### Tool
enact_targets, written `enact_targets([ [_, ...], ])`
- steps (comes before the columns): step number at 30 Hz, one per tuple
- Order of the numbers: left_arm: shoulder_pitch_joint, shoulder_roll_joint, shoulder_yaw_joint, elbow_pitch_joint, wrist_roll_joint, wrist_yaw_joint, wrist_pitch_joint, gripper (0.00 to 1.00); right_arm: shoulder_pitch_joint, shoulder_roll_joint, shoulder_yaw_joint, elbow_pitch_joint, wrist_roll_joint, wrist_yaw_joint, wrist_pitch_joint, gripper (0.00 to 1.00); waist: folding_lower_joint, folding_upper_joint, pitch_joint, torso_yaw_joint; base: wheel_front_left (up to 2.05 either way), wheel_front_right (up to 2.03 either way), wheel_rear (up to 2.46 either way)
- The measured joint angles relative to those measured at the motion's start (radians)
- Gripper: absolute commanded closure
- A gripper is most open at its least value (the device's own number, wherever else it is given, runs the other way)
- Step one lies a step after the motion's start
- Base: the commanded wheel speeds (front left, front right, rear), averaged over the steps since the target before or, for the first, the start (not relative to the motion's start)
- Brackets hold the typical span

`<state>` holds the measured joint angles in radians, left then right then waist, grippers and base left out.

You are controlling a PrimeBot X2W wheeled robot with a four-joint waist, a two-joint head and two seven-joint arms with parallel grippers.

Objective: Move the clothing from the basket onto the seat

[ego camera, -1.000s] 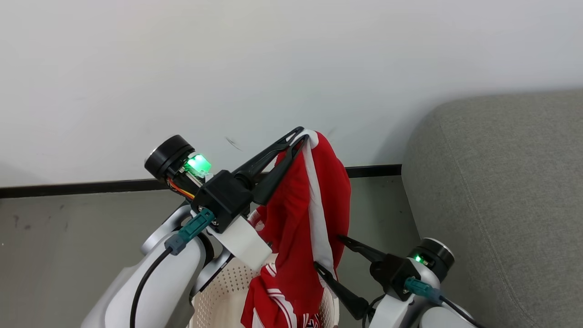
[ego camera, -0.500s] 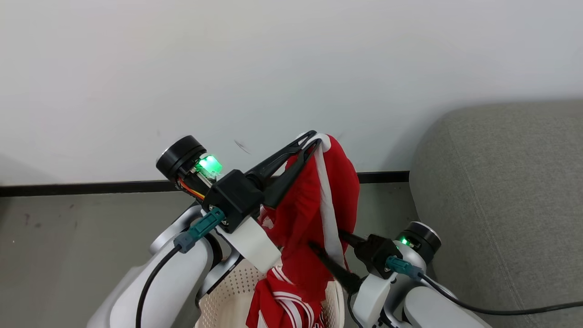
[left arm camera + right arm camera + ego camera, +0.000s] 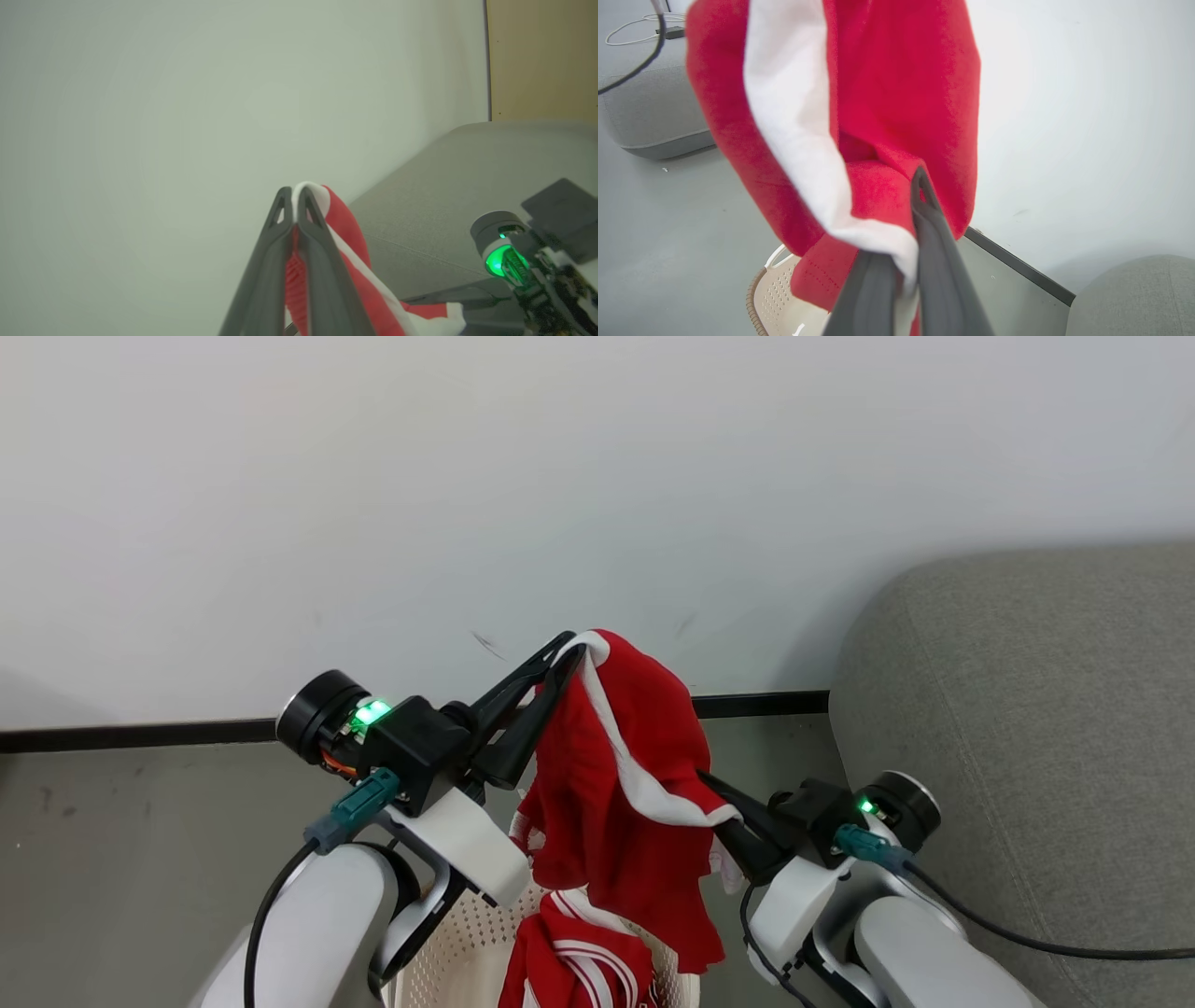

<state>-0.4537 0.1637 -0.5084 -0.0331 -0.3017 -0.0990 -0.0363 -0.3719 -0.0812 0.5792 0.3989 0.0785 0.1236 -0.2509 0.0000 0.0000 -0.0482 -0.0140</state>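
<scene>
A red garment with white trim (image 3: 616, 775) hangs in the air above the basket (image 3: 448, 961). My left gripper (image 3: 569, 649) is shut on its top edge, and in the left wrist view the gripper (image 3: 292, 192) pinches the garment's white band (image 3: 355, 261). My right gripper (image 3: 714, 798) is shut on the garment's lower white hem, and in the right wrist view the gripper (image 3: 906, 219) has the red cloth (image 3: 887, 93) folded over it. A second red striped garment (image 3: 569, 961) lies in the basket. The grey seat (image 3: 1027, 709) stands at the right.
A white wall with a dark baseboard (image 3: 140, 735) runs behind the arms, above a grey floor (image 3: 140, 859). The basket's rim (image 3: 759, 298) shows below the cloth. Another grey cushion (image 3: 649, 112) and a cable (image 3: 626, 28) lie farther off. A black cable (image 3: 1027, 943) trails over the seat's front.
My right gripper has moved in from open and shut on the garment's lower white hem, pulling it sideways. The left gripper has dropped slightly, still holding the top edge.
</scene>
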Motion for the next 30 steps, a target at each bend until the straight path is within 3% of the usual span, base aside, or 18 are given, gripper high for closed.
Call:
enact_targets([
  [4,0.053,-0.008,0.025,0.012,-0.036,0.02,-0.015,1.0,0.015,-0.004,-0.083,-0.055,0.022,0.0,0.0,1.0,0.0,0.0,-0.002,-0.013,0.0,0.0,0.0],
  [5,0.069,-0.012,0.026,0.015,-0.044,0.023,-0.021,0.94,0.022,-0.01,-0.108,-0.069,0.029,0.0,0.0,1.0,0.0,0.0,-0.002,-0.016,0.0,0.0,0.0],
  [6,0.085,-0.016,0.026,0.018,-0.052,0.026,-0.024,0.74,0.026,-0.02,-0.133,-0.079,0.029,0.0,0.0,1.0,0.0,0.0,-0.002,-0.02,0.0,0.0,0.0],
  [7,0.102,-0.021,0.026,0.021,-0.063,0.027,-0.028,0.63,0.027,-0.031,-0.159,-0.092,0.029,0.0,0.0,1.0,0.0,0.0,-0.002,-0.023,0.0,0.0,0.0],
  [8,0.118,-0.026,0.026,0.025,-0.072,0.028,-0.03,0.25,0.028,-0.043,-0.184,-0.105,0.029,0.0,0.0,1.0,0.0,0.0,-0.002,-0.027,0.0,0.0,0.0],
  [9,0.132,-0.029,0.023,0.028,-0.077,0.028,-0.034,0.0,0.028,-0.054,-0.207,-0.117,0.029,0.0,0.0,1.0,0.0,0.0,-0.002,-0.03,0.0,0.0,0.0],
  [22,0.223,-0.036,0.001,0.049,-0.094,0.027,-0.086,0.0,0.047,-0.138,-0.417,-0.25,0.024,0.0,0.0,1.0,0.0,0.0,0.008,-0.071,0.0,0.0,0.0],
  [30,0.27,-0.058,-0.05,0.053,-0.103,0.02,-0.114,0.0,0.128,-0.152,-0.51,-0.3,0.005,0.0,-0.001,1.0,0.0,0.0,0.01,-0.1,0.0,0.0,0.0],
])
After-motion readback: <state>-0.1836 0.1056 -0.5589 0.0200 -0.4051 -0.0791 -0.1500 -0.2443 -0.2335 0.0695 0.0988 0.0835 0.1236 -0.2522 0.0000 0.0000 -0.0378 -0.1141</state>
